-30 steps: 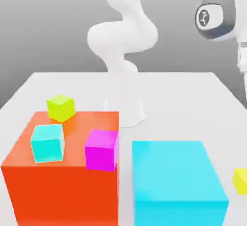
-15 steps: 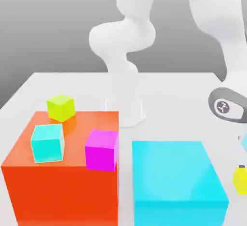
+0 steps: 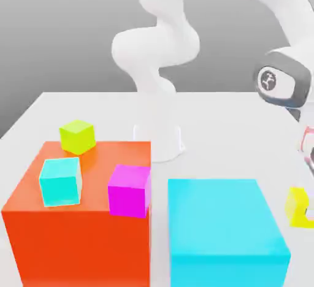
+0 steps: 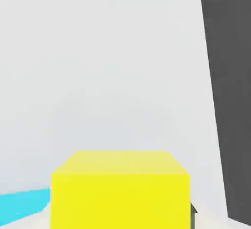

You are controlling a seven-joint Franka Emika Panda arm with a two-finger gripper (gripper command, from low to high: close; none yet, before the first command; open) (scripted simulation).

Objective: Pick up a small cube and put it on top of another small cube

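One yellow small cube (image 3: 298, 206) clamped, lifted; next, carrying toward nine o'clock onto lime cube (image 3: 77, 136).

Exterior view faces the arm's base; hand view — close — shares the small cube (image 3: 298, 206).

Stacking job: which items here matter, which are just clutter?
In play:
- small yellow cube, in the shut pincer
- possible bases: small cyan cube, magenta cube, lime cube

Lying about:
- big orange block
- big cyan block
- white table
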